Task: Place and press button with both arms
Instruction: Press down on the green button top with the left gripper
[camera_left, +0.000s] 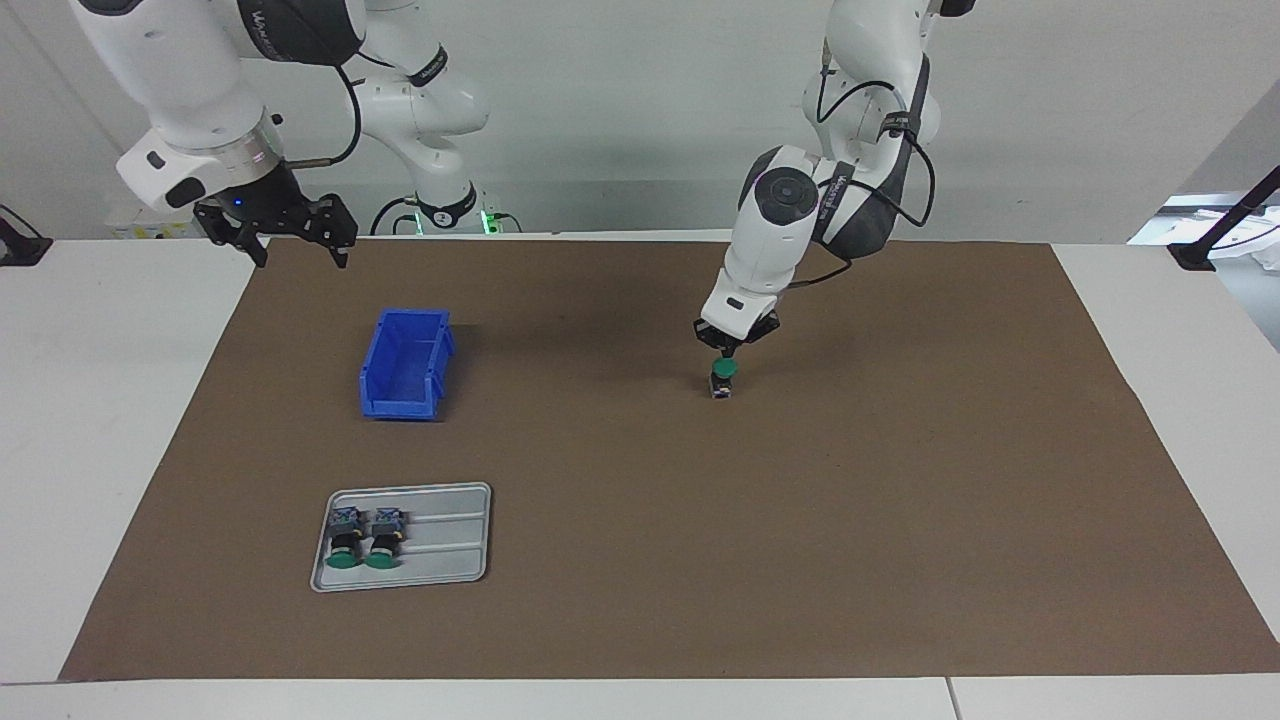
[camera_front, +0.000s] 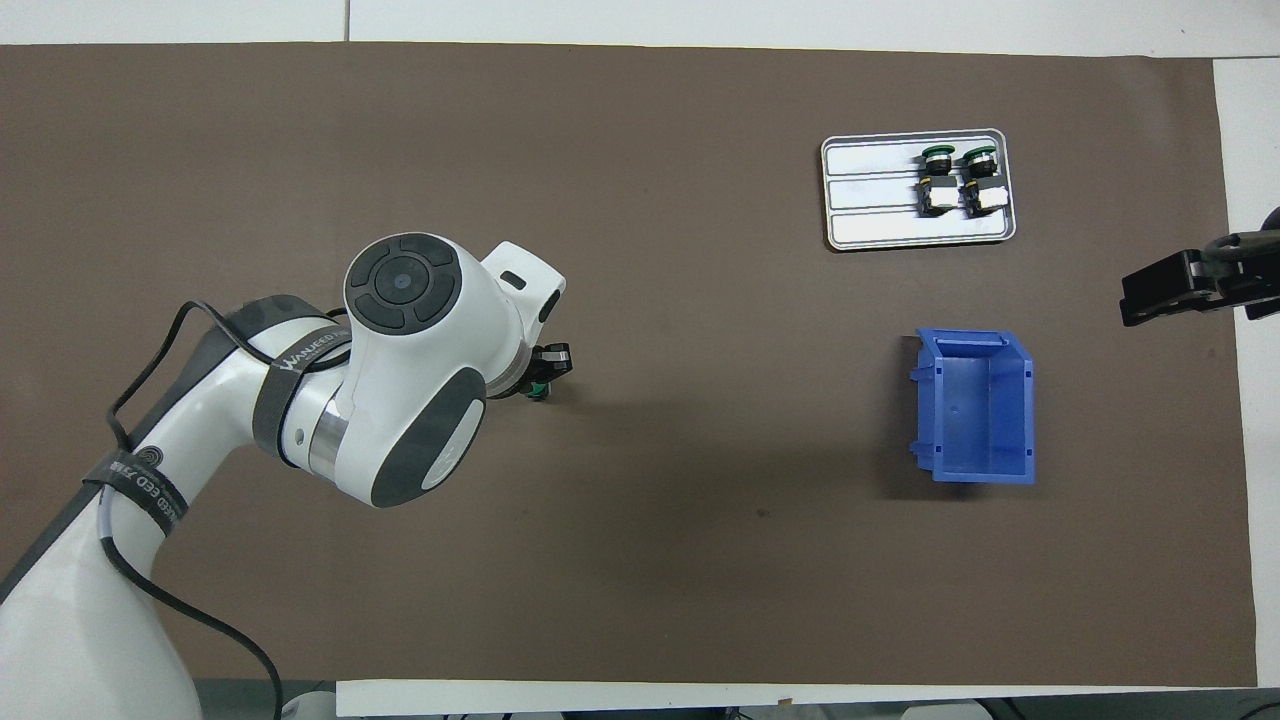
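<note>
One button (camera_left: 723, 380) stands upright on the brown mat near the table's middle, green cap up. My left gripper (camera_left: 727, 352) is directly over it, pointing down, fingers shut together with their tips at the green cap. In the overhead view the left arm hides most of this button (camera_front: 538, 390), and the left gripper (camera_front: 548, 365) only peeks out. Two more buttons (camera_left: 345, 540) (camera_left: 384, 540) lie side by side in a grey tray (camera_left: 450, 545). My right gripper (camera_left: 292, 248) waits open and empty, raised over the mat's edge at the right arm's side; it also shows in the overhead view (camera_front: 1180, 285).
An empty blue bin (camera_left: 405, 365) stands on the mat toward the right arm's end, nearer to the robots than the tray. It also shows in the overhead view (camera_front: 975, 405), as does the tray (camera_front: 870, 225). The brown mat (camera_left: 900, 500) covers most of the white table.
</note>
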